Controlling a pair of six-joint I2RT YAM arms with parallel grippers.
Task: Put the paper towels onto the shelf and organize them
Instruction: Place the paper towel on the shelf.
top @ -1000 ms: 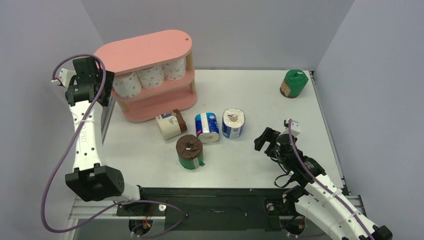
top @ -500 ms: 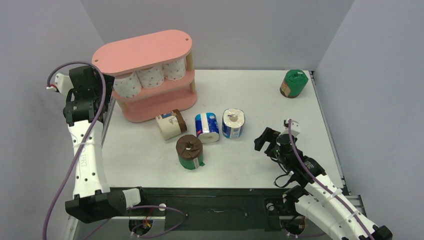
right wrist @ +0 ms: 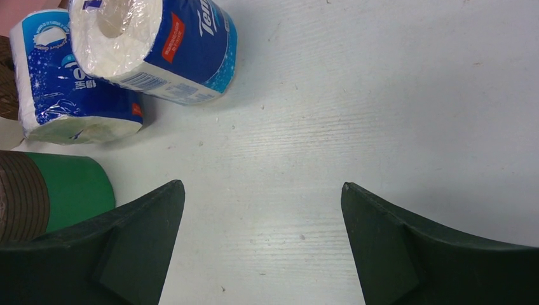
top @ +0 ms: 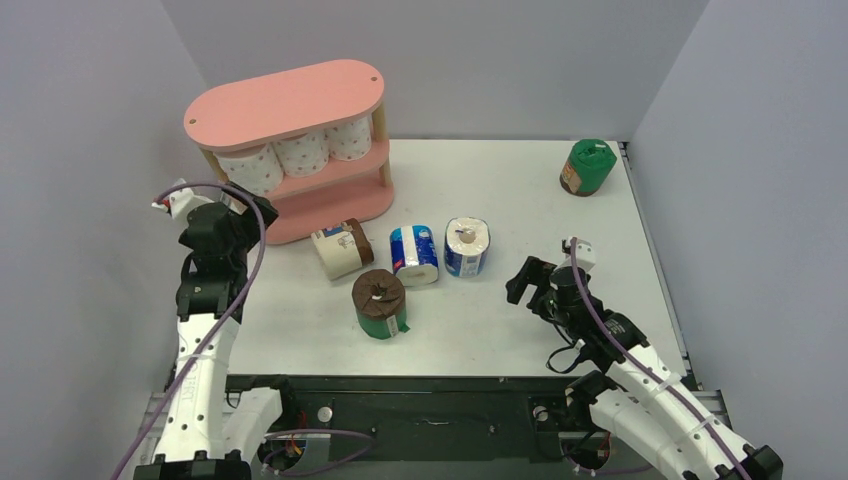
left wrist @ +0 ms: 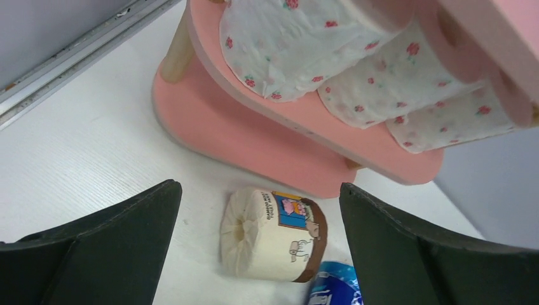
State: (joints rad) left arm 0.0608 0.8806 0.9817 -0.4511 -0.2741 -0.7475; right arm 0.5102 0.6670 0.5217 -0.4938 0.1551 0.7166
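Observation:
The pink shelf (top: pixel 290 100) stands at the back left, with three pink-dotted paper towels (top: pixel 302 152) on its middle tier. A beige roll (top: pixel 340 250) lies in front of it. Two blue-and-white rolls (top: pixel 414 255) (top: pixel 467 246) and a brown-topped green roll (top: pixel 380 303) are nearby. Another green roll (top: pixel 586 166) stands at the far right. My left gripper (top: pixel 252 212) hangs open and empty by the shelf's front left corner. In the left wrist view it (left wrist: pixel 259 185) faces the beige roll (left wrist: pixel 273 235) and the shelf (left wrist: pixel 254 133). Right of the blue rolls, my right gripper (top: pixel 530 283) (right wrist: pixel 262 185) is open over bare table.
Grey walls close in the table at the left, back and right. A metal rail (left wrist: pixel 76 57) runs along the table's left edge. In the right wrist view the blue rolls (right wrist: pixel 165 44) (right wrist: pixel 70 95) and the green roll (right wrist: pixel 57 190) lie at the left.
My left arm has swung down and forward from the shelf's left end to the shelf's front left corner, and its jaws have opened wider. The right arm has barely shifted.

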